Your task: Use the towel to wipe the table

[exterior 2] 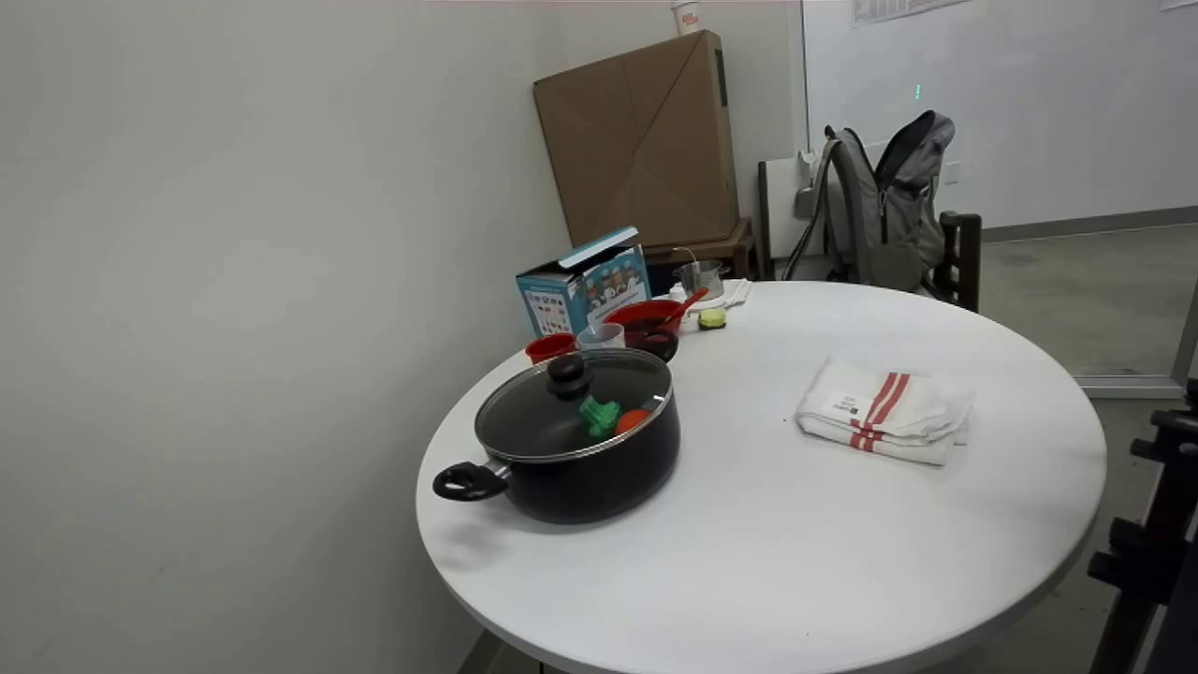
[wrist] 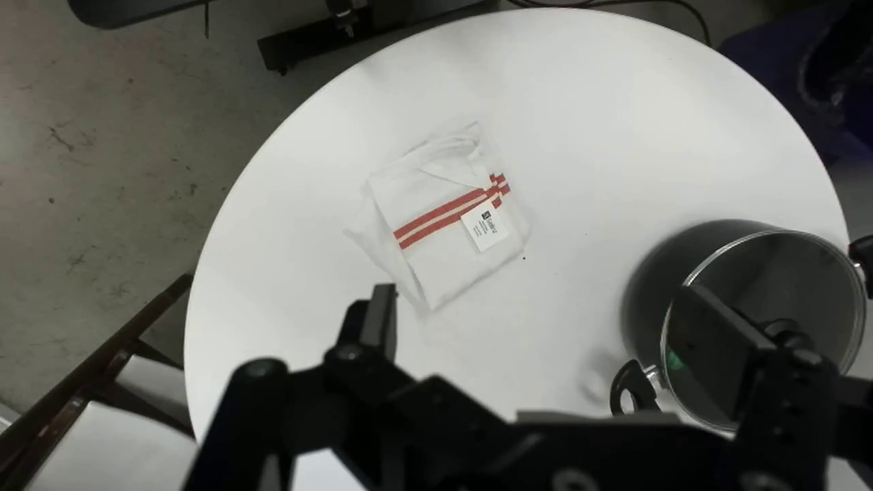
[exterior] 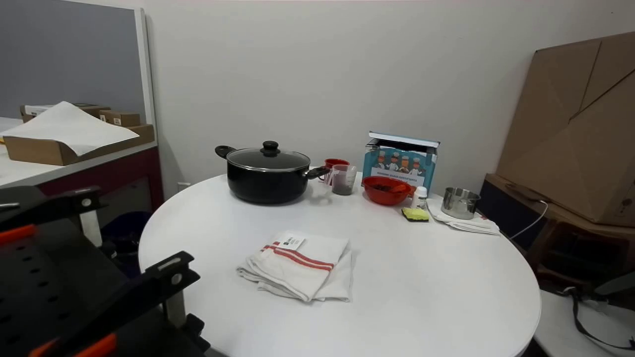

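Note:
The towel [exterior: 317,277] is a white folded cloth with red stripes and a small white label. It lies flat on the round white table [exterior: 421,282]. It shows in both exterior views [exterior 2: 884,412] and in the wrist view [wrist: 443,239]. The table also shows in an exterior view [exterior 2: 796,571] and in the wrist view [wrist: 580,136]. My gripper [wrist: 539,290] is open, its fingers wide apart with nothing between them. It is above the table, apart from the towel, with one finger near a towel corner in the picture. The gripper does not show in either exterior view.
A black lidded pot [exterior: 268,181] stands on the table, also in the wrist view [wrist: 655,286]. A measuring cup [exterior: 343,179], red bowl [exterior: 384,196], blue box [exterior: 399,163], yellow-green sponge [exterior: 415,214] and steel cup [exterior: 460,203] on a white cloth [exterior: 471,225] stand at the back.

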Robot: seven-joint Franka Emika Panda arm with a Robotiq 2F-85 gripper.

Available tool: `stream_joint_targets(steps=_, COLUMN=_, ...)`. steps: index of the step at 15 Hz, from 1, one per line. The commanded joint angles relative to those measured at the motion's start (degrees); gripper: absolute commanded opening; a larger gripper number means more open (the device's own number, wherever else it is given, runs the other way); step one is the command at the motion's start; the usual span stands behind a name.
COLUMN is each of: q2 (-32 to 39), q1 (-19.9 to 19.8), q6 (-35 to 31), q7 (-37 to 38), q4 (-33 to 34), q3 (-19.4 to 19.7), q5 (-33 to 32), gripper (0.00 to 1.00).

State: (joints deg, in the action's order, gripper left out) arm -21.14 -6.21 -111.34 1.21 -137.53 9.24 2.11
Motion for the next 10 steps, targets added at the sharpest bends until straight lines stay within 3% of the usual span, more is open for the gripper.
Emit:
stream_joint_targets(steps=1, q2=2.5, q1=-1.6, q6=-10.1, q7=1.6, q4=-3.0, q3=-1.0, q5=-1.9, gripper=1.0)
stream_joint_targets(steps=6, q2=11.3, q1=-2.0, q6=-26.8, q7=4.8, q4=-6.1, q3=-1.5, q5=-3.0, gripper=1.0)
stream_joint_targets(steps=10, q2=21.3, q1=-1.1, q6=-30.0, q7=6.8, q4=-3.6, q3=-1.9, q5=-1.1, gripper=1.0)
